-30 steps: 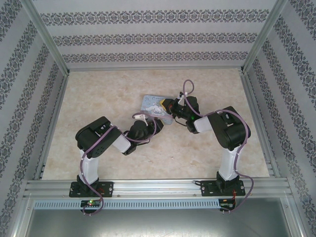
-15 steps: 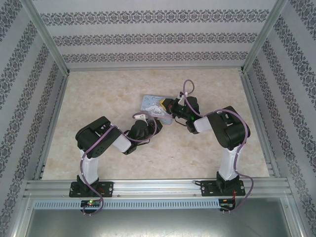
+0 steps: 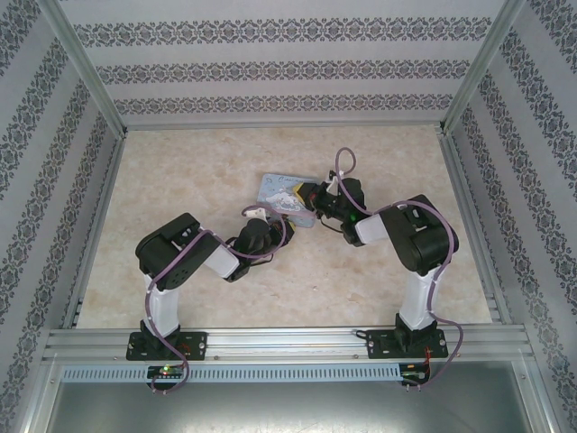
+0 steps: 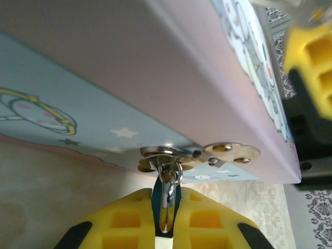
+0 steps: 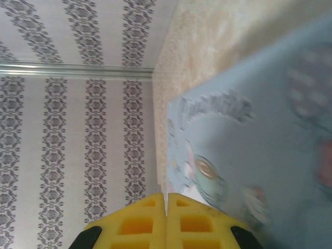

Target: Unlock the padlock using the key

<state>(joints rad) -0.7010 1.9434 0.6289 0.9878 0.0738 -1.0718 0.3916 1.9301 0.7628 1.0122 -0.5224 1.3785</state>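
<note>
Tin: a pale blue cartoon tin (image 3: 281,187) was seen near the middle of the bench (image 3: 180,171), between the ends of the two arms.
Padlock: the padlock (image 4: 167,181) was found hanging by its metal shackle from the hasp (image 4: 165,152) on the tin's edge; a dark blue sliver of its body could be made out lower down (the rest was hidden by the fingers).
Left gripper: the left gripper (image 4: 165,212) was clamped on the padlock, its yellow fingers pressed to either side just below the hasp.
Latch: a brassy plate (image 4: 231,151) was noted just beside the hasp, against the tin.
Right gripper: the right gripper (image 5: 166,207) was closed, finger against finger, at the tin's printed lid; whether anything thin was pinched there could not be told.
Far edge of the tin: in the left wrist view one yellow finger (image 4: 308,57) of the right gripper was seen there (blurred).
</note>
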